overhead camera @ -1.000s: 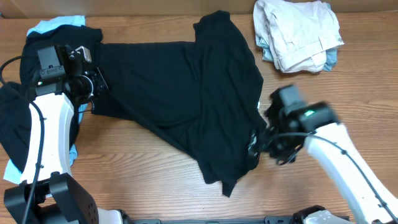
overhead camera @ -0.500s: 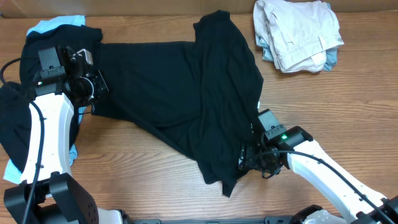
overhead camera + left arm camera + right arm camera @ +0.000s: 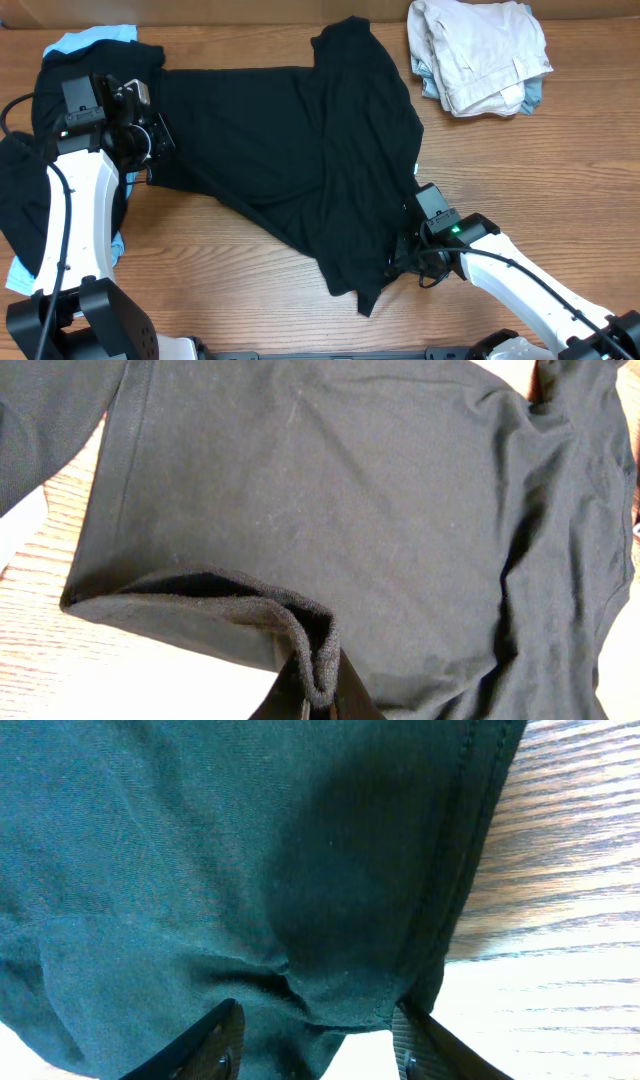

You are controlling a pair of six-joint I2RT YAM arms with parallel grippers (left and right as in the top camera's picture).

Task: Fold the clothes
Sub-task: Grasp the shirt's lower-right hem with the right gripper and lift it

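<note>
Left of the beige pile [image 3: 480, 55], the black T-shirt [image 3: 290, 150] sprawls on the surface [image 3: 250, 270], its long axis slanting from the left hand [image 3: 318, 695], clamped on a hem, down to the right hand [image 3: 320, 1040], whose fingers [image 3: 225, 1040] stand apart astride an edge that could slip out before they close.

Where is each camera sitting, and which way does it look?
Overhead: above the table, looking straight down at the black T-shirt; the left arm and right arm show.
Left wrist: on the left arm, facing across the shirt; the left tool pinches a fold.
Right wrist: low over the shirt's hem; the right tool straddles it, open.
Shared: all three see the black T-shirt.
</note>
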